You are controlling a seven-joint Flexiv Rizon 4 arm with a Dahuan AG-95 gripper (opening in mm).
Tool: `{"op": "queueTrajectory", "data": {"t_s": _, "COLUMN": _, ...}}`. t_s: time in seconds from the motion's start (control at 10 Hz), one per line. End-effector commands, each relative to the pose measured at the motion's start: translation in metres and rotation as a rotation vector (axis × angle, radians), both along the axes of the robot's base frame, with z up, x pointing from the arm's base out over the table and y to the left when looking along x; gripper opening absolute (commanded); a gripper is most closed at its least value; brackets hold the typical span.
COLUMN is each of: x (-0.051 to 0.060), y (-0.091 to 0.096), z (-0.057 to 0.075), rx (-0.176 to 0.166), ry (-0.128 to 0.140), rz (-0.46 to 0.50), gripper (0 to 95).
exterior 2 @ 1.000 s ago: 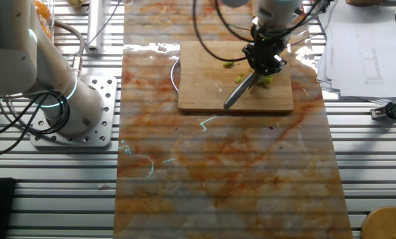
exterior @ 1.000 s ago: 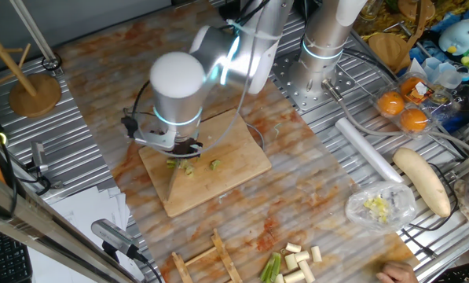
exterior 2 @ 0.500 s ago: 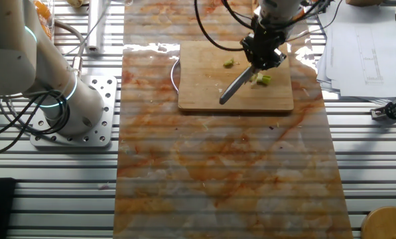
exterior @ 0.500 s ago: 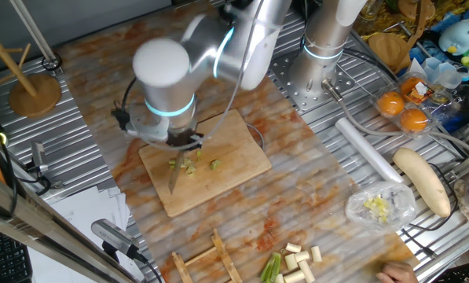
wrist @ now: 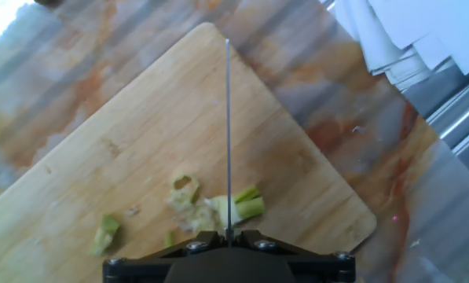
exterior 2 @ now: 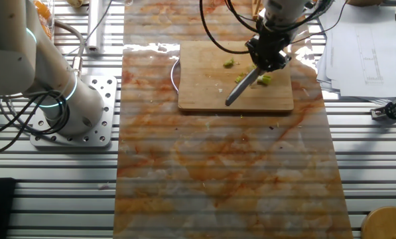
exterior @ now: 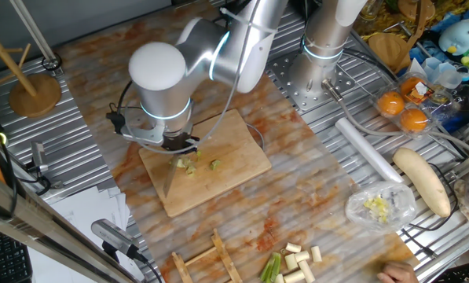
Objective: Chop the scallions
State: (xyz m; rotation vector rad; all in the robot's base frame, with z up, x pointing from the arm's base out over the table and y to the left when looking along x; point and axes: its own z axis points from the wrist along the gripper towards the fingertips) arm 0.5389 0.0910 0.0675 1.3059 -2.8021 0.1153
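Note:
Chopped scallions (wrist: pixel 242 208) lie in a small pale-green heap on the wooden board (wrist: pixel 140 134), with a ring slice (wrist: pixel 185 183) and a loose bit (wrist: pixel 106 233) beside it. The gripper (wrist: pixel 228 236) is shut on a knife (wrist: pixel 227 118), whose thin blade runs edge-on over the heap toward the board's far corner. In the fixed views the gripper (exterior: pixel 179 144) (exterior 2: pixel 267 61) hangs low over the scallions (exterior: pixel 188 165) (exterior 2: pixel 264 79). The knife (exterior 2: pixel 241 89) slants across the board (exterior 2: pixel 198 93). Whether the edge touches the board is hidden.
More cut stalks (exterior: pixel 297 263) lie at the table's front edge. A plastic bag of chopped bits (exterior: pixel 379 208), a pale banana-shaped vegetable (exterior: pixel 423 181), a white roll (exterior: pixel 368 149) and oranges (exterior: pixel 403 110) sit right. Papers (exterior 2: pixel 363 40) lie beside the board. A second arm's base (exterior 2: pixel 71 113) stands apart.
The arm rose a little, carrying the knife up over the scallions. The blade's slant over the board changed and came back. The pieces stayed put.

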Motion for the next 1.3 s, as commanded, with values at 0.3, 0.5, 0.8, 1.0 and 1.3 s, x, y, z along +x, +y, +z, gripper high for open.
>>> {"op": "queueTrajectory", "data": {"t_s": 0.3, "x": 0.004, "y": 0.001, "z": -0.009, "rx": 0.005, "ry": -0.002, "rz": 0.014, "gripper": 0.0}}
{"op": "queueTrajectory", "data": {"t_s": 0.5, "x": 0.005, "y": -0.002, "z": -0.022, "rx": 0.005, "ry": -0.010, "rz": 0.023, "gripper": 0.0}}
{"op": "queueTrajectory", "data": {"t_s": 0.8, "x": -0.004, "y": -0.008, "z": -0.039, "rx": -0.024, "ry": -0.038, "rz": 0.068, "gripper": 0.0}}
{"op": "queueTrajectory", "data": {"t_s": 1.0, "x": -0.007, "y": -0.010, "z": -0.023, "rx": -0.016, "ry": -0.031, "rz": 0.075, "gripper": 0.0}}
{"op": "queueTrajectory", "data": {"t_s": 1.3, "x": -0.008, "y": -0.005, "z": 0.003, "rx": 0.015, "ry": -0.006, "rz": 0.047, "gripper": 0.0}}
